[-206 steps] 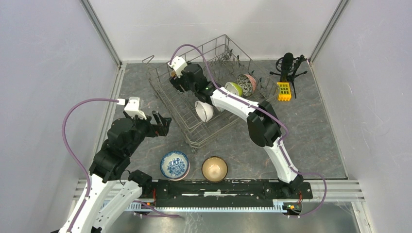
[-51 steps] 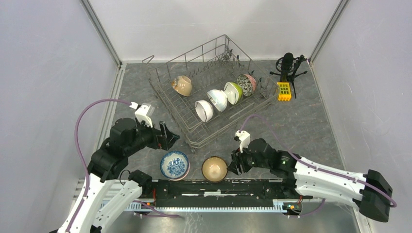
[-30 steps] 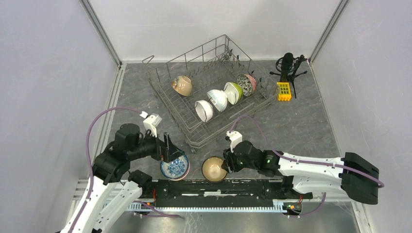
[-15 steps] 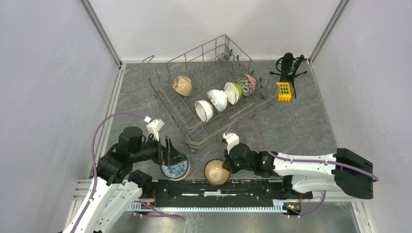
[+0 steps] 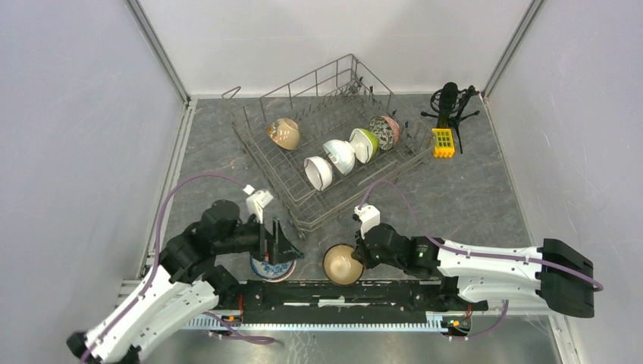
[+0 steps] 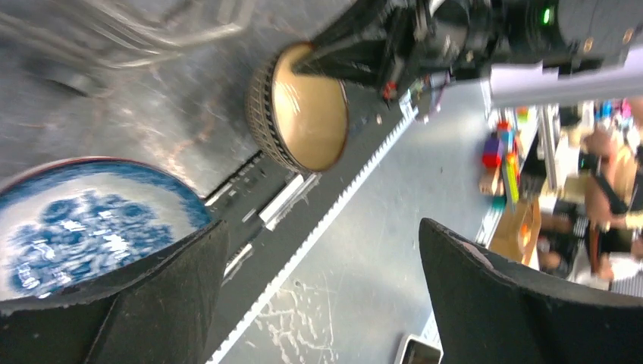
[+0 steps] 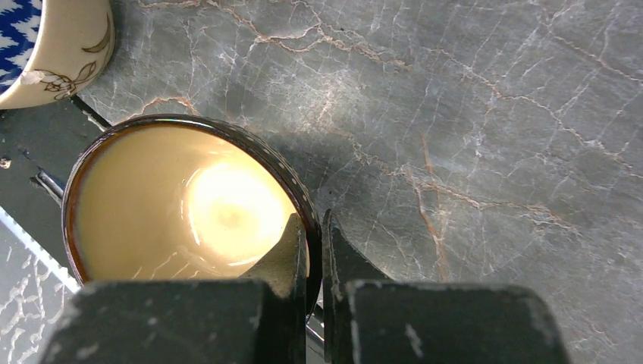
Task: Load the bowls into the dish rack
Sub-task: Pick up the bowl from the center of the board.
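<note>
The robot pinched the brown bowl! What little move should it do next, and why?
Probably raise it straight up. The right gripper is shut on the rim of the dark brown round ceramic bowl, one finger inside, one outside, so the grip looks ready. The grey wire dish rack stands farther back with free tines, and the bowl must clear its raised side.

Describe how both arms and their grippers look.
The left arm and right arm have white shell links with black joints. A thin purple cable loops from each to a small white wrist camera box. The left gripper and right gripper have two matte black, wedge-shaped fingers.
</note>
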